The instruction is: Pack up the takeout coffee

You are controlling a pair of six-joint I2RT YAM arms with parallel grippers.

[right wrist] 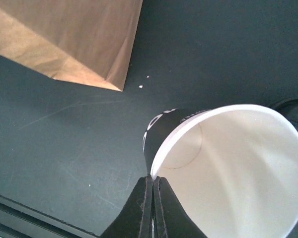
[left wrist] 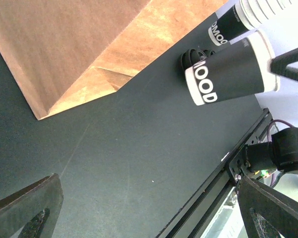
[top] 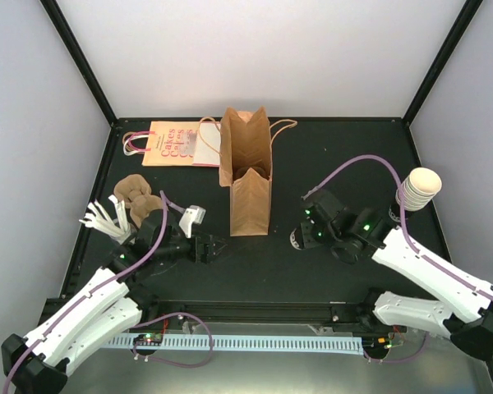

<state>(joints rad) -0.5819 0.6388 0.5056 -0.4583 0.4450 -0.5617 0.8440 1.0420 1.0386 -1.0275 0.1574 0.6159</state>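
Observation:
The takeout coffee shows as a lidless paper cup [right wrist: 228, 168], black outside with white lettering and white inside. My right gripper [right wrist: 153, 179] is shut on its rim, pinching the wall between the fingers. In the left wrist view the cup [left wrist: 228, 74] hangs tilted above the table, base towards the brown paper bag [left wrist: 64, 49]. From above, the cup [top: 298, 238] and right gripper [top: 312, 231] are right of the bag [top: 248, 180]. My left gripper [top: 218, 246] is open and low over bare table, near the bag's front end; its fingers [left wrist: 25, 210] hold nothing.
A stack of lidless cups [top: 419, 190] stands at the right edge. Brown pulp trays [top: 140, 197] and white pieces [top: 107, 217] lie at the left. A flat printed bag [top: 177, 144] is at the back. A black ribbed round thing [left wrist: 191, 55] sits behind the cup's base.

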